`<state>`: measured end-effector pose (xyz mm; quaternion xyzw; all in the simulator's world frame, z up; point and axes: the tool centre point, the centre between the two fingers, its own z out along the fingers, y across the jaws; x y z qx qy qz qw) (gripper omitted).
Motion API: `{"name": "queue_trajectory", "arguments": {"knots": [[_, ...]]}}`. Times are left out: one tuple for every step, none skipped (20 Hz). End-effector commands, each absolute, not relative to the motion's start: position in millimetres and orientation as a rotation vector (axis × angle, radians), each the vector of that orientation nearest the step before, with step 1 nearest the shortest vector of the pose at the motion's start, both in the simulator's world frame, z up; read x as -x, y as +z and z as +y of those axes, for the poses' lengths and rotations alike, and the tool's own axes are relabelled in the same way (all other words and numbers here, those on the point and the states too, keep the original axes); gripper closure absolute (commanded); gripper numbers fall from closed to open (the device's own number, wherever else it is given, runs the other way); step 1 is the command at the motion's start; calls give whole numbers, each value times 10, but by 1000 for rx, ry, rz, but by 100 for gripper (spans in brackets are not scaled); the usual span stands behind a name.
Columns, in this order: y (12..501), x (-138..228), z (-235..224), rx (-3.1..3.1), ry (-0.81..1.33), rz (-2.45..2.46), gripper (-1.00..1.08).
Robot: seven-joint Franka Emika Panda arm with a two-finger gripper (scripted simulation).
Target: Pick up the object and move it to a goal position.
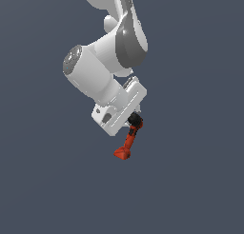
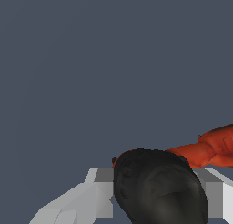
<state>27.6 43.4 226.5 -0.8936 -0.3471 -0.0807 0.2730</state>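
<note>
In the exterior view, the white, glossy jointed robot arm [image 1: 112, 47] comes down from the top edge of the picture, bends at a rounded grey-and-white elbow and turns its thick cylindrical wrist link toward the exterior view's left, so that the boxy white hand points down and toward the exterior view's right. At the hand's lower end the gripper [image 1: 135, 118] is pinching the black upper end of the small red-orange cordless drill with black accents and a flared red base [image 1: 128, 141]; the fingers themselves are mostly hidden behind the drill's dark head. The drill hangs from that grip in mid-air against the plain dark blue-grey background, its handle slanting down and toward the exterior view's left, the flared base lowest and touching nothing. In the wrist view, the drill's rounded black end [image 2: 157, 186] fills the near foreground, pressed between the pale grey finger pads [image 2: 95, 191] seen on either side of it, and the red-orange body [image 2: 207, 150] stretches away beyond the black part.
</note>
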Motion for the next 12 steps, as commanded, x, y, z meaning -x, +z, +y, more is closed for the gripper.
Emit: {"name": "queue_trajectory", "arguments": {"knots": [[2511,-357,387,2405,-223,-938,108],[2582,-382,369,2405,-223,-938,108],[2646,-406,352,2404,-223,-938,108],[2706,-428,338,2404,-223,-938,108],[2760,-449,323,2403,-223,-938,108],[2808,-468,312,2403,-223,-938,108],[2852,-486,300,2402,-223,-938,108],[2891,-501,291,2402,-223,-938,108],[2925,-515,281,2402,-223,-937,108],[2955,-528,275,2402,-223,-937,108],[2980,-538,267,2401,-224,-937,108],[3001,-548,262,2401,-224,-937,108]]}}
